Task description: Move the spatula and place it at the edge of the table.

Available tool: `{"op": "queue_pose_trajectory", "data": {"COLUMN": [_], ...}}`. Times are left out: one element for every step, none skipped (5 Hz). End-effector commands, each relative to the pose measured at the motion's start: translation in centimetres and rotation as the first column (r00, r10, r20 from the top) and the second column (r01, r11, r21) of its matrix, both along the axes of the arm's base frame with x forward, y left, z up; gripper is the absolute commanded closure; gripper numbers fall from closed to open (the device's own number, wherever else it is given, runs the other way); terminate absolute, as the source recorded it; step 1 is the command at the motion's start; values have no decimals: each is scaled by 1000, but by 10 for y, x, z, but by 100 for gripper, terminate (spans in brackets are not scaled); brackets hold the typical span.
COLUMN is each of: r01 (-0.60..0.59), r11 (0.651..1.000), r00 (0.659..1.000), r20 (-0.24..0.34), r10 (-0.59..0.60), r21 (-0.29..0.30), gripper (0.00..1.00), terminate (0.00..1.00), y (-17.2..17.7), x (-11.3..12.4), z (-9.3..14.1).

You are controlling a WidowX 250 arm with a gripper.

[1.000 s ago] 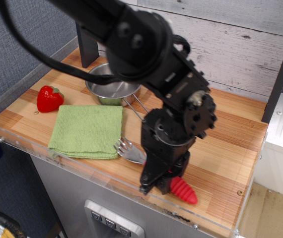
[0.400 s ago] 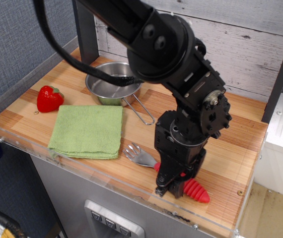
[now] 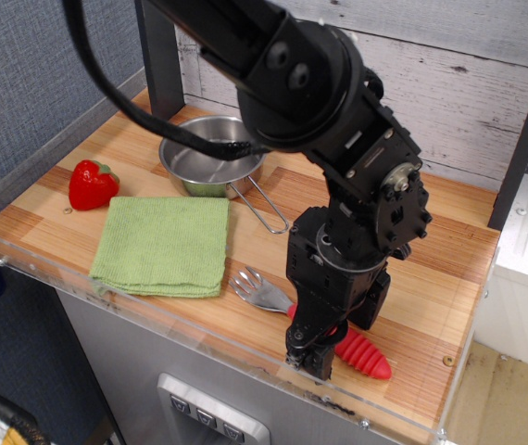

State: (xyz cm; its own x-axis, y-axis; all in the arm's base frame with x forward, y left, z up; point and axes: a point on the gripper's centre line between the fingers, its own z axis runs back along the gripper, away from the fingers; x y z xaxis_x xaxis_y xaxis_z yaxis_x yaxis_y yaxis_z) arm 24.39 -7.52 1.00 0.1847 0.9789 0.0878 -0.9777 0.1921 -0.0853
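spatula at the near rim, gripper low over its handle

the spatula (image 3: pixel 320 324) lies flat on the table (image 3: pixel 431 278), close to the front edge, with its pronged silver head pointing left toward the green cloth (image 3: pixel 164 245) and its red ribbed handle running right. the gripper (image 3: pixel 308 357) is down over the middle of the handle, and the arm hides the part it covers. the fingertips sit almost at the clear acrylic rim (image 3: pixel 199 336). whether the jaws are pinching the handle or have parted from it, i cannot tell; the black housing blocks the view.

step in hand, as i judge it: the placing end of the task. the spatula looks to be where the task wants it, along the near edge. the next move would call for letting go if that is not done, then a straight lift clear of the handle so it is not dragged or rolled.

edges and room: the rim is just beside the fingertips in front, so there is nothing to spare that way. bare wood is open to the right and behind the arm. the steel pan (image 3: pixel 210 158), with its wire handle, sits toward the back, well apart. the toy strawberry (image 3: pixel 91 183) is far left. up and back is the free way out.
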Motion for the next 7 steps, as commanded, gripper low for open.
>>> {"op": "queue_pose_trajectory", "data": {"r01": [-10,-6,-11,-5,-2,-2,-2], "r11": [999,999,997,994,997,997,997], "r00": [993,987,980,971,972,972,972], "r20": [118,160,198,237,236,236,236], "r10": [14,14,26,30,20,20,20], "r21": [-41,-51,-79,-106,-77,-77,-77], "gripper": [0,0,0,0,0,0,0], "terminate": [0,0,0,0,0,0,0], "y": [6,12,18,24,29,29,29], "x": [13,11,4,1,-1,-1,-1], "z": [47,71,94,111,122,122,122]}}
